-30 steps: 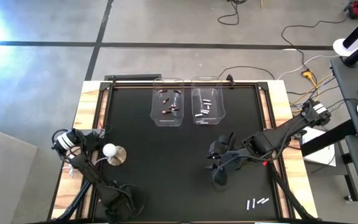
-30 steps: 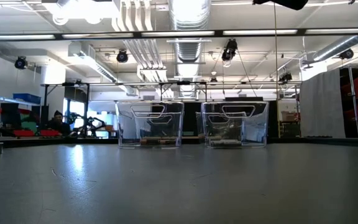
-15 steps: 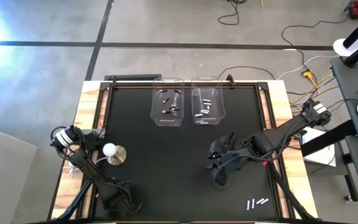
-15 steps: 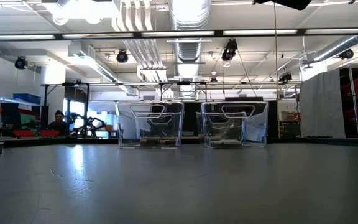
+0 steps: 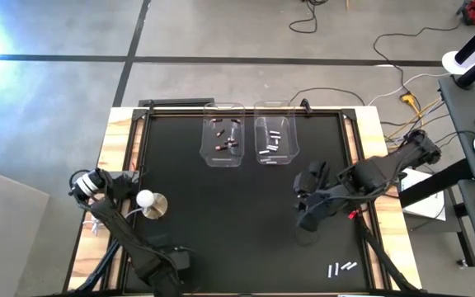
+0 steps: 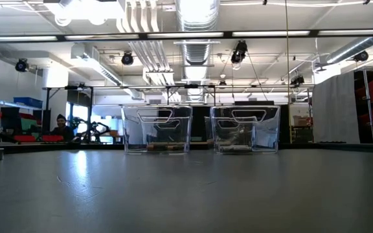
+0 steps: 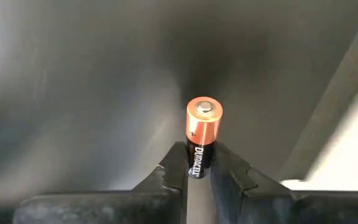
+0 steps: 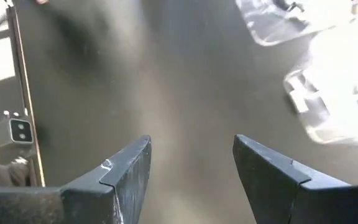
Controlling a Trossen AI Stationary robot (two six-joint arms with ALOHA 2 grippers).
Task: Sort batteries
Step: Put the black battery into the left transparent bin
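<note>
While the left gripper (image 7: pixel 197 174) clamps a copper-topped battery (image 7: pixel 201 134) near the table's front-left, the right gripper (image 8: pixel 191 165), jaws spread, carries nothing.

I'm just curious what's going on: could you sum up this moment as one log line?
left claw: shut on copper-topped battery | right claw: open, empty, above mat | two clear bins: hold batteries | four loose batteries: near front edge
</note>
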